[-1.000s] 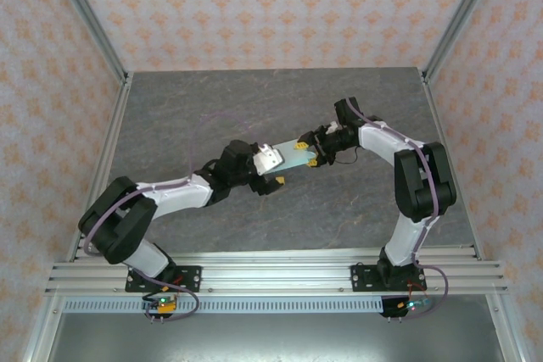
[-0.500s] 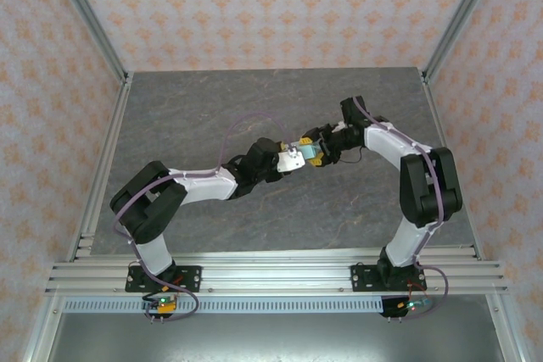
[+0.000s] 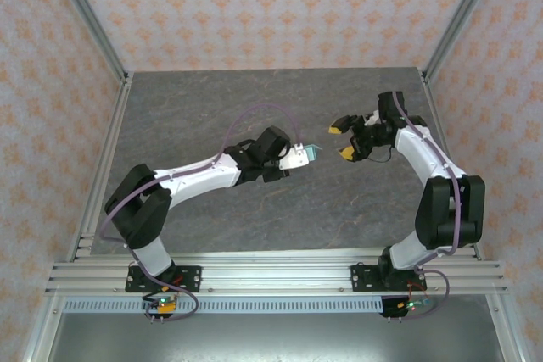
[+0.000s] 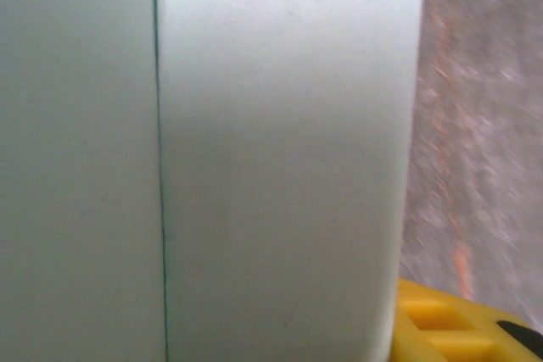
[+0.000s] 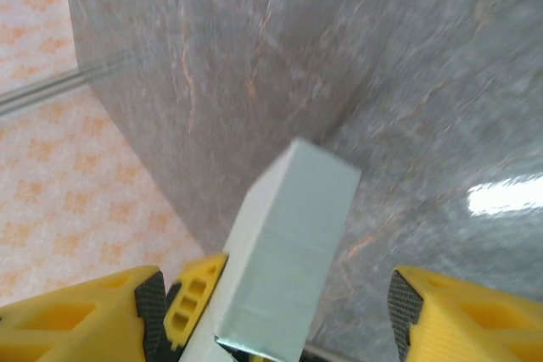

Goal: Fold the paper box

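Observation:
The paper box [image 3: 312,153] is a small pale mint-green rectangular box held above the middle of the table. My left gripper [image 3: 303,156] is shut on its near end. In the left wrist view the box's flat face [image 4: 280,158] sits right against the camera, with one yellow finger [image 4: 458,328] at the bottom right. My right gripper [image 3: 344,141] stands open a short way to the right of the box and does not touch it. In the right wrist view the box [image 5: 293,243] points up between my two spread yellow fingers [image 5: 81,311].
The grey marbled table top [image 3: 254,108] lies under both arms. Patterned walls and metal frame posts [image 3: 102,48] close in the left, back and right sides. An aluminium rail [image 3: 271,273] runs along the near edge.
The right gripper has opened, let go of the box and drawn back to the right. The left gripper has closed on the box and now holds it alone.

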